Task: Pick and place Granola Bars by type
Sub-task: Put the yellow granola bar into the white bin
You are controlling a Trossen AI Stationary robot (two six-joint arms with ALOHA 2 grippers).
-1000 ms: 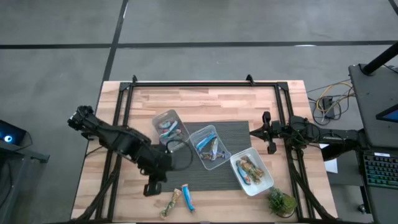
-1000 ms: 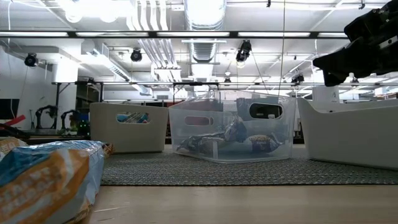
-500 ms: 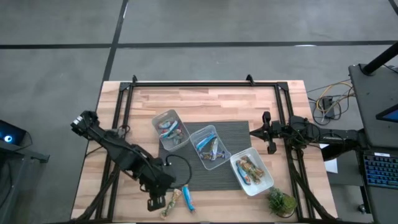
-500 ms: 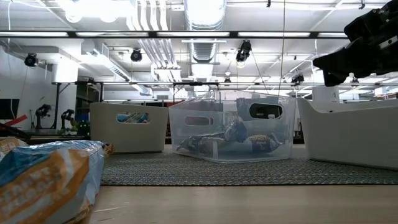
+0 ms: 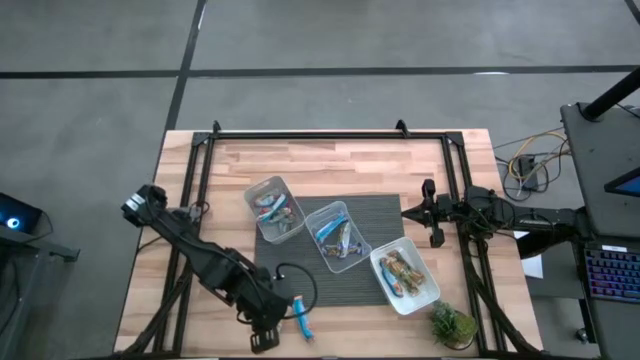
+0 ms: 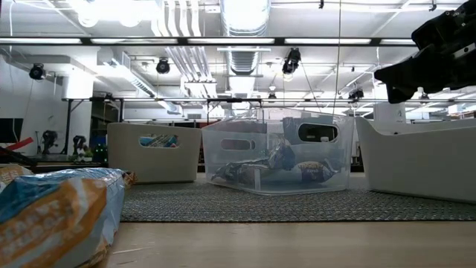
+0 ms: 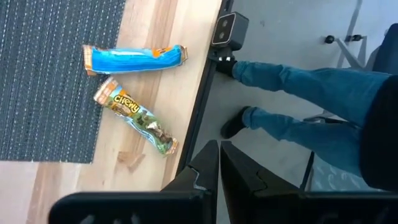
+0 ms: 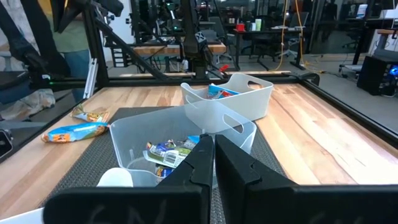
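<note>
Hovering our left pincer (image 5: 262,340) at the near edge of the bench (image 5: 350,160), just off the dark mat (image 5: 370,215), we keep its fingers pressed together and empty. It sits there, we judge, because the last two loose granola bars lie right beside it: a blue-wrapped bar (image 7: 134,58) and a tan bar with red-green print (image 7: 135,115), both on bare wood next to the mat's edge and touching no container. A person's legs in jeans (image 7: 298,87) stand just beyond that bench edge.

Our right pincer (image 5: 418,211) waits at the far right side of the mat, fingers also pressed together, holding nothing.

Three tubs run diagonally across the mat so each type has its own home. The tub (image 5: 272,208) farthest from the plant (image 5: 452,324) holds blue, reddish and brownish bars, the middle tub (image 5: 335,235) holds silvery and blue wrappers, and the tub (image 5: 404,275) nearest the plant holds tan ones and a blue one.
</note>
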